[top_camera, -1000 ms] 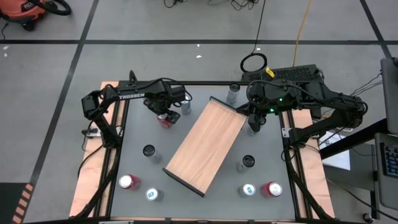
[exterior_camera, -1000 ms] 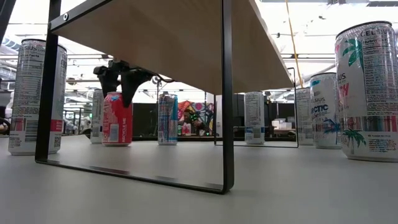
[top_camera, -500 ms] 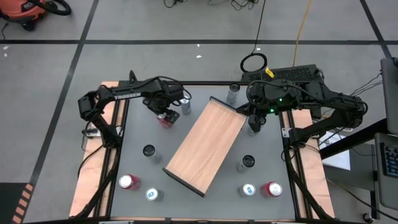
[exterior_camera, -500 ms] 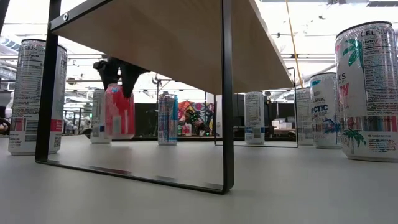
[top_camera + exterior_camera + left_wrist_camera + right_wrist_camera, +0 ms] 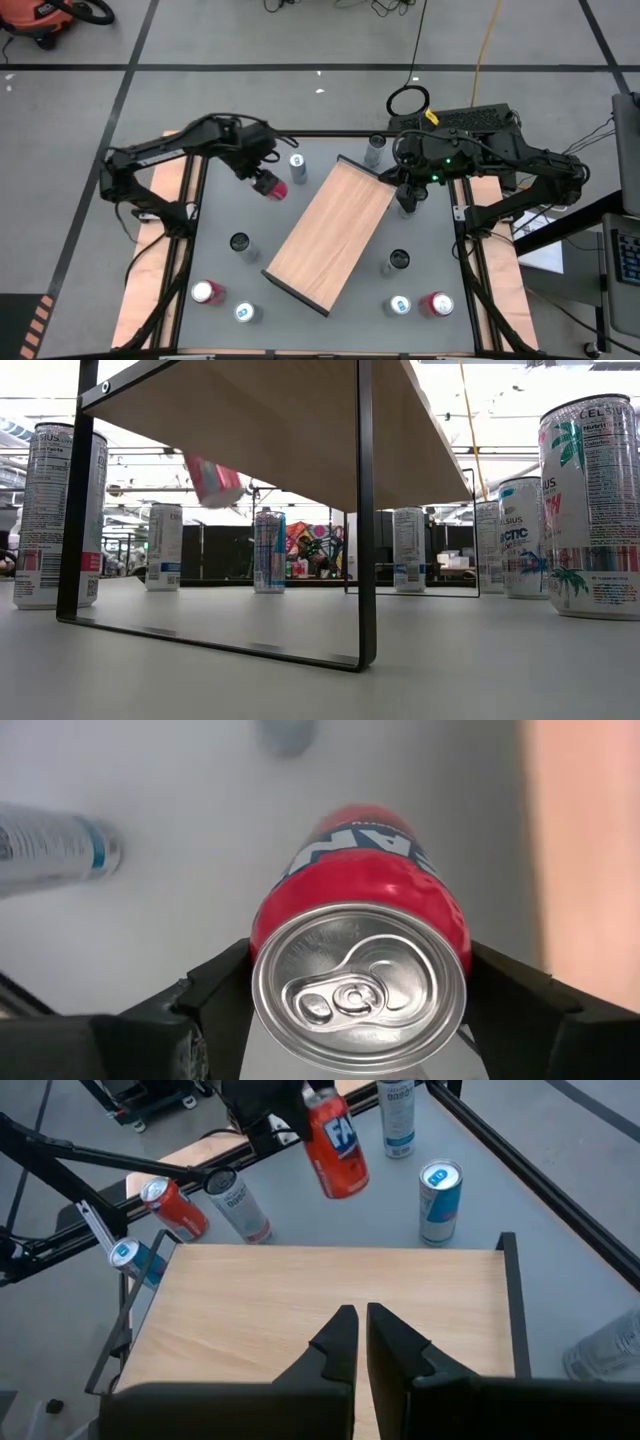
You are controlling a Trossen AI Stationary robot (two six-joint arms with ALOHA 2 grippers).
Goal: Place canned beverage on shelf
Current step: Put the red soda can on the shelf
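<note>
A red canned beverage (image 5: pixel 271 186) hangs tilted in the air over the table's far left part, left of the shelf; my left gripper (image 5: pixel 262 180) is shut on it. It also shows in the low view as a red can (image 5: pixel 213 482) off the tabletop. The shelf (image 5: pixel 335 232), a light-brown board on a black frame, stands slantwise on the table's middle. My right gripper (image 5: pixel 360 1330) is shut on nothing and hovers over the shelf's far right end (image 5: pixel 330 1280). My left gripper pinches the can's side wall just below its top rim (image 5: pixel 262 935) between its two fingers (image 5: pixel 225 985), one on each side. The fingers come from above, slanting down. The can hangs below them, lifted clear of the table, with its bottom swung toward the shelf.
Several other cans stand around the shelf: a blue-and-white one (image 5: pixel 296 165) and a pale one (image 5: pixel 374 150) at the far side, a dark-topped one (image 5: pixel 239 243) on the left, and red and blue ones (image 5: pixel 205 291) (image 5: pixel 437 303) near the front corners.
My left gripper has risen with the red can and tipped. The can, which stood upright on the table, is now lifted clear and tilted.
</note>
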